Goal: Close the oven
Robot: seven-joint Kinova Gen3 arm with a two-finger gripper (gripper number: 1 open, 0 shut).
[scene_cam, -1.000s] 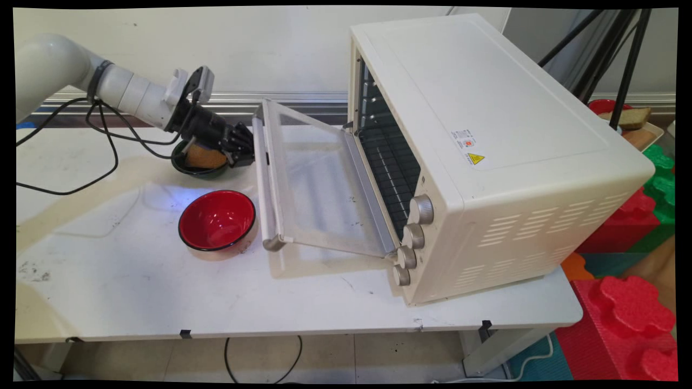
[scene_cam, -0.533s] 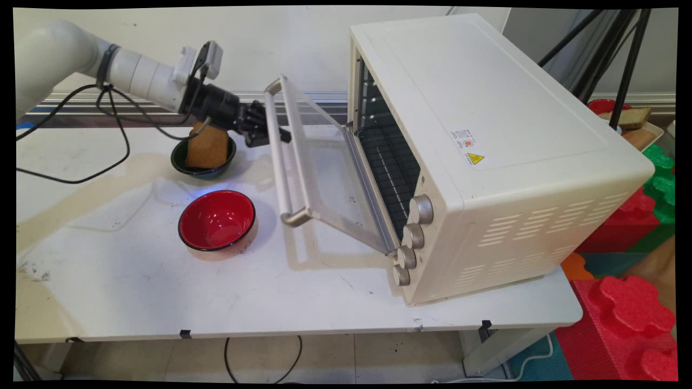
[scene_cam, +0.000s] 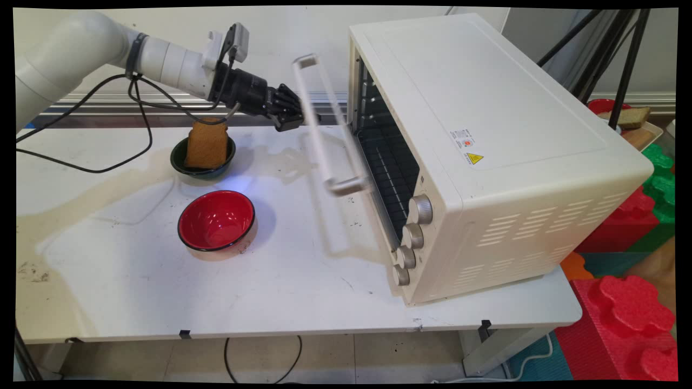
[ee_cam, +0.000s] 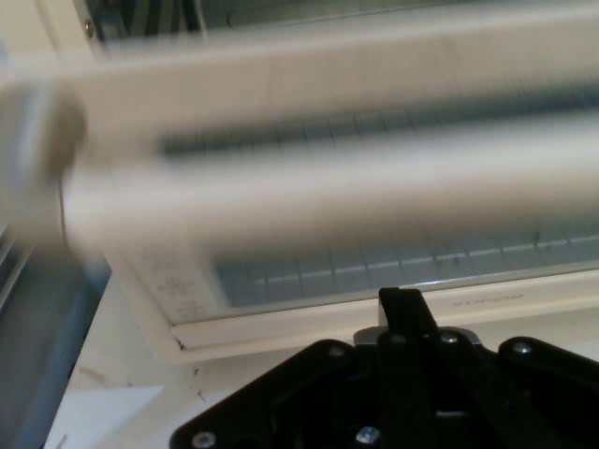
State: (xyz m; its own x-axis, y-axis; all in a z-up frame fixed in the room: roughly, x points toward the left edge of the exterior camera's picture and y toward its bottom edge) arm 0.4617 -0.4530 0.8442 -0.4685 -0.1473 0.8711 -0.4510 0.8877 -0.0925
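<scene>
Your toaster oven (scene_cam: 486, 146) door (scene_cam: 330, 129) is about halfway up, with a wide gap left at the top. The arm reaches in level from the left, and the tool (scene_cam: 294, 113), fingers pinched together with nothing between them, presses the door's outside just behind the handle (scene_cam: 324, 121). Toast (scene_cam: 206, 143) sits in the dark bowl (scene_cam: 203, 158) on the bench (scene_cam: 162, 281), a red bowl (scene_cam: 217, 220) nearer.

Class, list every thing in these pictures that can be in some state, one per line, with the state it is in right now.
Oven door: part open, tilted steeply up toward the oven.
Gripper: against the door's outer side; fingers shut.
Red bowl: upright, empty.
Dark bowl: upright, holding a bread slice.
Bread slice: standing on edge.
Knobs: settings unreadable.
</scene>
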